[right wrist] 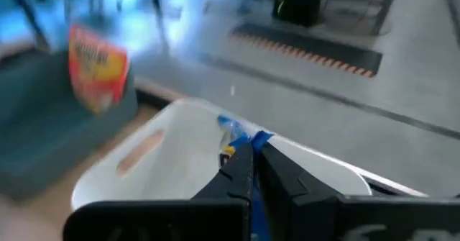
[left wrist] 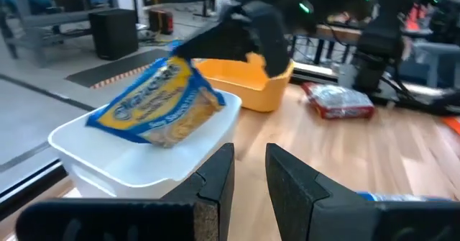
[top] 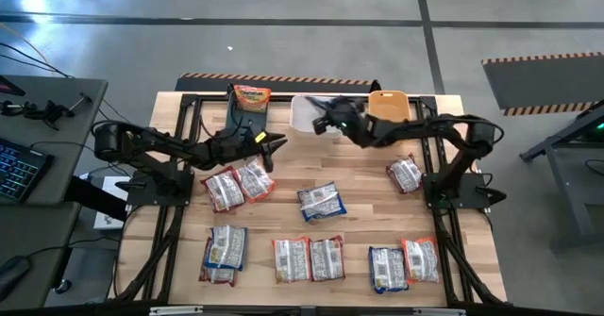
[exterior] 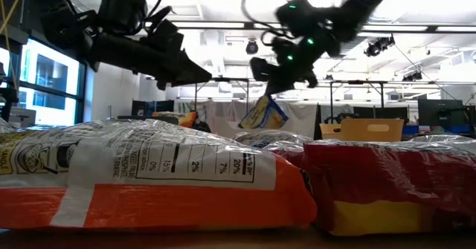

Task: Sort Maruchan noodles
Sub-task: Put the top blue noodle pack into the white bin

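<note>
My right gripper is shut on a blue-and-yellow Maruchan packet over the white bin at the table's far edge. In the low view the packet hangs under the gripper. My left gripper hovers near the white bin's left near corner, a narrow gap between its fingers and nothing in it. An orange packet leans in the teal bin. Several more packets lie flat on the table, among them one at the centre and one at the right. My right gripper pinches the packet's upper edge between its two fingers. The fingers come from the table's right, slanting a little downward. The packet hangs tilted below them over the white bin; whether its lower end touches the bin I cannot tell.
An orange bin stands right of the white one. Packets lie in a row along the near edge and in a pair under my left arm. Bare wood shows between the bins and the centre packet.
</note>
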Controlling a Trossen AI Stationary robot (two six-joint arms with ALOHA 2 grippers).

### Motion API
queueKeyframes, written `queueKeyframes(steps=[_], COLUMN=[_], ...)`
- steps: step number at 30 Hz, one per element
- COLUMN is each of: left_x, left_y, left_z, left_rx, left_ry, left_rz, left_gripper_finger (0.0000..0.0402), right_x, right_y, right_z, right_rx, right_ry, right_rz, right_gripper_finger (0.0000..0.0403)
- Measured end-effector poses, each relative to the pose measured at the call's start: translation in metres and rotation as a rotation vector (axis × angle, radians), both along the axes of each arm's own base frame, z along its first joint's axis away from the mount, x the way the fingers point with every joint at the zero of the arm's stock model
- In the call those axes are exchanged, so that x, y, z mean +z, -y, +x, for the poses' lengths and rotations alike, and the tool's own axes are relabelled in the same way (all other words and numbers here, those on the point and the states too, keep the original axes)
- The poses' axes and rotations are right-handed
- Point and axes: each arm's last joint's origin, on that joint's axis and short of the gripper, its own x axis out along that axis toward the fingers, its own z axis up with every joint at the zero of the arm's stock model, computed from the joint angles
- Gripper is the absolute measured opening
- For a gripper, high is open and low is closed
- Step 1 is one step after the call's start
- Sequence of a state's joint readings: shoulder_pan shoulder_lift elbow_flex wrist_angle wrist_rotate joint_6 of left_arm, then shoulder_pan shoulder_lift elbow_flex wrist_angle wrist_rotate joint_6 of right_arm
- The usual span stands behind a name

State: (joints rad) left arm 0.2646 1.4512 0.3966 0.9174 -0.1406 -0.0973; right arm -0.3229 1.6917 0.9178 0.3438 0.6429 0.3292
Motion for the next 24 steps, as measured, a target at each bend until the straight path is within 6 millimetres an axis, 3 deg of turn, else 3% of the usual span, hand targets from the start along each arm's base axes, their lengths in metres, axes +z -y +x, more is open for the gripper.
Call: queueKeyframes(steps=[7, 17, 24], left_x=[0.000, 0.001, -0.011], left_y=[-0.029, -0.064, -0.077], left_z=[0.037, 0.109, 0.118], left_rx=[-0.014, 0.035, 0.062], left_ry=[0.006, -0.120, -0.233], left_rz=[-0.083, -0.160, -0.198], left_gripper_finger=[0.0036, 0.0006, 0.0006], right_x=[-0.025, -0.024, -0.028], right_y=[-0.022, -0.031, -0.035], right_z=[-0.020, -0.022, -0.021], right_rx=[-0.107, -0.122, -0.041], right_ry=[0.181, 0.239, 0.129], right_rz=[-0.072, -0.100, -0.117], right_gripper_finger=[0.0000, 0.0000, 0.0000])
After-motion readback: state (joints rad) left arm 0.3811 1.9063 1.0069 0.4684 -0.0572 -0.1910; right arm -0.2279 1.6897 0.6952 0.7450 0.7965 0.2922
